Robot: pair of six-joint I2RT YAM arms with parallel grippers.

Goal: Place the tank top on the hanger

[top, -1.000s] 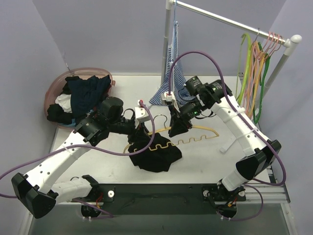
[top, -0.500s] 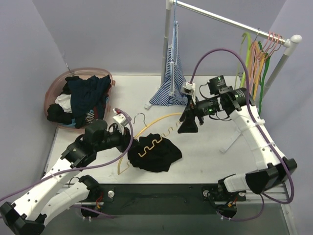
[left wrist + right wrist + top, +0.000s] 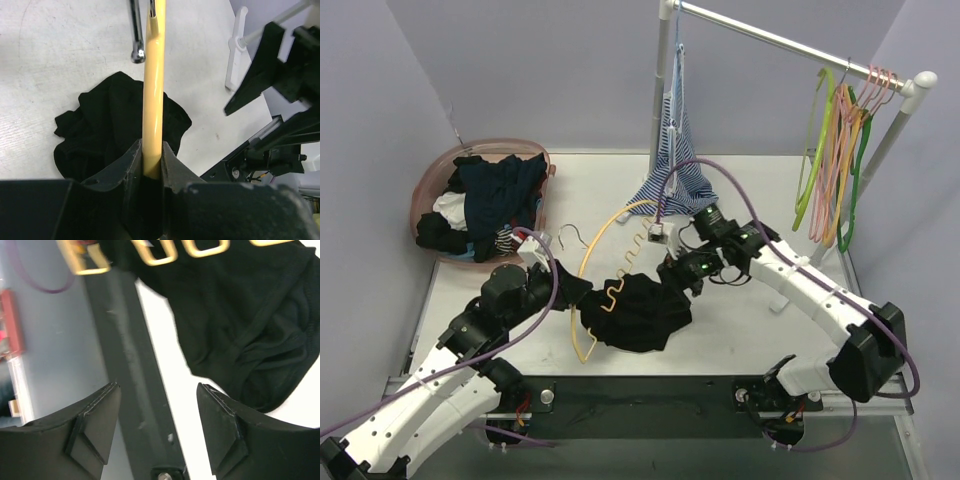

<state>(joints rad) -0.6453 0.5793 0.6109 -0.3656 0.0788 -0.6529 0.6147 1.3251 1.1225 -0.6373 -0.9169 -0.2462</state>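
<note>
**Left claw [image 3: 576, 291] clamps hanger [image 3: 592, 240], right claw [image 3: 678, 276] open over top [image 3: 642, 316]**

Left claw is clenched on the hanger's yellow arch near one end. Its wrist view shows the jaws pinching the bar with nothing else between them. Reads as a brace: it steadies the frame so fabric can be fed onto it. Hook [image 3: 575, 236] points to 11 o'clock, and the wavy bar crosses over the top's 11 o'clock edge.

Right claw is released, jaws wide, nothing held, hovering at the top's 2 o'clock edge. Probably lining up to pinch a strap or hem.

The top sits mid-table, a bit toward 6 o'clock, between the two claws. It's plain black soft fabric, bunched in a crumpled heap. Folds and a seamed edge show in the right wrist view, but I can't pick out the straps. Not threaded on the hanger yet, just lying under the lower bar. Limp cloth, so expect it to sag from a single pinch point
</note>
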